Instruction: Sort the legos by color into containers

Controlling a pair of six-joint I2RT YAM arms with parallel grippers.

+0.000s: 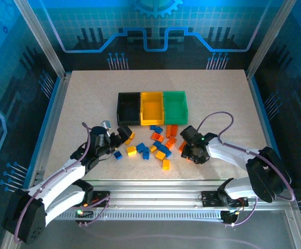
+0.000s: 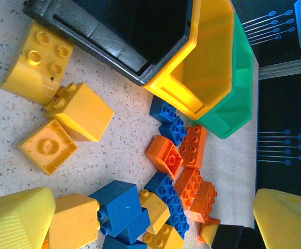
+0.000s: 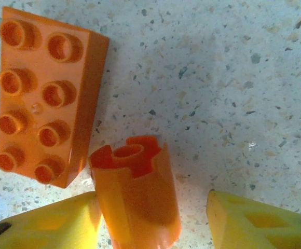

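The legos (image 1: 158,142) lie in a loose pile of yellow, blue and orange bricks just in front of the containers, a joined row of a black bin (image 1: 128,108), a yellow bin (image 1: 151,107) and a green bin (image 1: 175,106). My left gripper (image 1: 120,136) hovers at the pile's left edge, open wide. In the left wrist view the left gripper (image 2: 153,220) spans blue, yellow and orange bricks (image 2: 192,179) without touching them. My right gripper (image 3: 153,218) stands open around a round orange lego (image 3: 137,197) lying on the table. Its left finger (image 3: 52,223) touches the piece, while the right finger (image 3: 254,223) is apart from it.
An orange eight-stud brick (image 3: 46,96) lies just left of the round piece. Three yellow bricks (image 2: 67,111) sit near the black bin's front corner (image 2: 135,67). Bare speckled tabletop (image 1: 228,104) stretches right of the bins and behind them.
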